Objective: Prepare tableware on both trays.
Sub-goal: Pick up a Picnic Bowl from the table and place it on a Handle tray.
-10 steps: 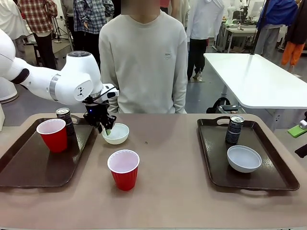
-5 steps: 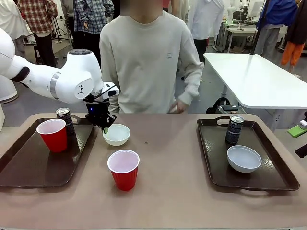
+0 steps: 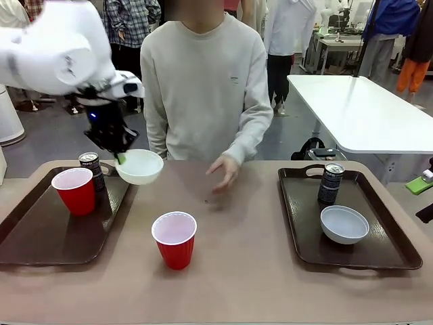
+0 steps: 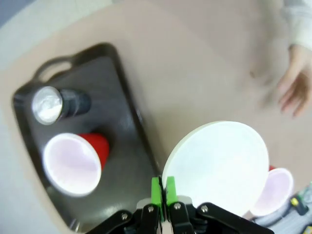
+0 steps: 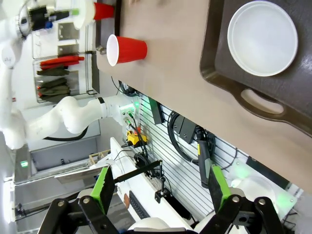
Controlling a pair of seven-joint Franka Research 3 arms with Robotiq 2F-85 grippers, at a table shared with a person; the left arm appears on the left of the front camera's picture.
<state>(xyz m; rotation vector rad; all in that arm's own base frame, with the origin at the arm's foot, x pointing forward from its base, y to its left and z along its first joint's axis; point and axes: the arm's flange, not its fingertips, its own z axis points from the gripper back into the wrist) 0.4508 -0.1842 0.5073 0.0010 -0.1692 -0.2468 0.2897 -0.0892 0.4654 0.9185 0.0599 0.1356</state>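
Observation:
My left gripper [image 3: 120,157] is shut on the rim of a small white bowl [image 3: 140,166], holding it in the air above the right rim of the left tray [image 3: 40,233]. In the left wrist view the green fingertips [image 4: 163,184] pinch the bowl [image 4: 219,163] at its edge. On that tray stand a red cup [image 3: 74,191] and a dark can [image 3: 90,168]. A second red cup [image 3: 174,239] stands on the bare table. The right tray [image 3: 385,254] holds a can [image 3: 331,183] and a white bowl [image 3: 344,224]. My right gripper [image 5: 161,187] is open beyond the table's edge, off the tray's end handle [image 5: 258,105].
A person stands at the far side, one hand [image 3: 223,169] held low over the middle of the table. A tiny dark speck [image 3: 206,201] lies on the tabletop. Bare brown table stretches between the two trays around the loose cup.
My left gripper has lifted the white bowl off the table and carried it up and to the left, over the left tray's rim. The person's hand has come forward over the table.

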